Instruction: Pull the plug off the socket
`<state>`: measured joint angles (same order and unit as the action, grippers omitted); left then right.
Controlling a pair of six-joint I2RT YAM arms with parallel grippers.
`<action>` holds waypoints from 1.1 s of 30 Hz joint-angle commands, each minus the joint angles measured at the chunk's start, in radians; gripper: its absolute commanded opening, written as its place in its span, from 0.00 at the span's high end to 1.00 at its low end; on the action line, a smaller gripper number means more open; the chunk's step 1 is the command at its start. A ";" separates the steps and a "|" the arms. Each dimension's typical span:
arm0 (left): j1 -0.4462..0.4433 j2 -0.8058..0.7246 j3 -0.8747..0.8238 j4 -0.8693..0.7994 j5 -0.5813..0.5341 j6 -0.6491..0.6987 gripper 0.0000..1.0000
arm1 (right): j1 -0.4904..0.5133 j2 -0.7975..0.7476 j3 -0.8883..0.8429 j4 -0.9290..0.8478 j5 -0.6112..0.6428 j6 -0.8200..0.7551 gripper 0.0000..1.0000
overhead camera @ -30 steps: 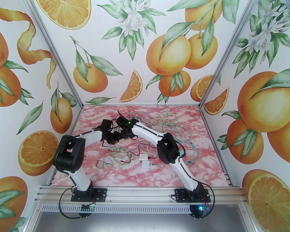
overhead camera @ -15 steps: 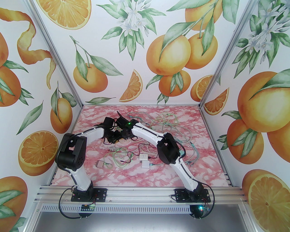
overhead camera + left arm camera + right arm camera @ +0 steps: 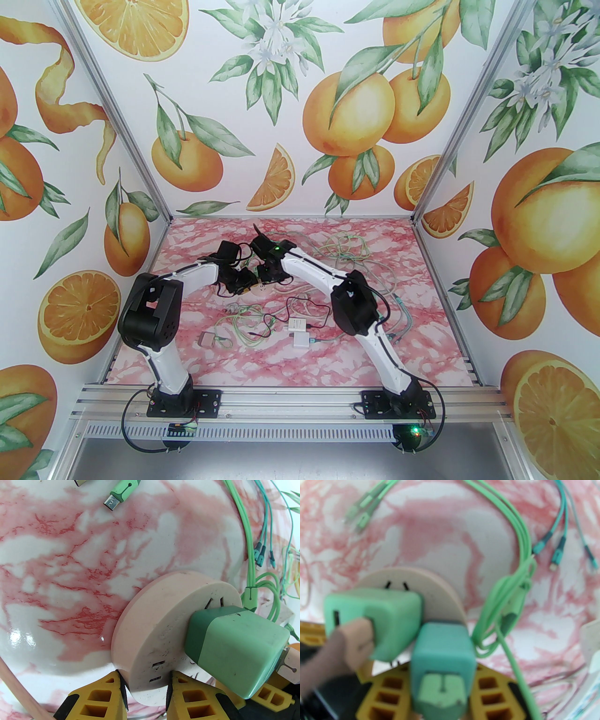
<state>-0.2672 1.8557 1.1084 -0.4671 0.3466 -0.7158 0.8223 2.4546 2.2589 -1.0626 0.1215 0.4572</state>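
Right arm (image 3: 356,304) shifted rightward, left tool (image 3: 144,676) clamping socket (image 3: 159,620), right tool (image 3: 440,676) grasping teal plug (image 3: 443,648)

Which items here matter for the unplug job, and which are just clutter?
Job: round pink socket disc, gripped by left hand; teal cube plug, gripped by right hand.
Clutter: loose green charging cables; two white adapter blocks; light-green cube charger, also plugged into that socket.
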 commanded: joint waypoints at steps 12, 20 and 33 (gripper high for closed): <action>-0.059 0.197 -0.084 -0.101 -0.102 0.032 0.75 | 0.154 -0.023 0.072 0.025 -0.117 -0.089 0.83; -0.060 0.191 -0.091 -0.102 -0.107 0.038 0.75 | -0.026 -0.192 -0.209 0.329 -0.437 0.110 0.83; -0.071 0.211 -0.070 -0.109 -0.101 0.041 0.75 | 0.173 0.023 0.126 -0.038 -0.088 -0.087 0.84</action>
<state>-0.2775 1.8637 1.1263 -0.4744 0.3439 -0.6998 0.8276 2.4523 2.2730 -1.0992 0.1543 0.4618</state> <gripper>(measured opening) 0.252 0.284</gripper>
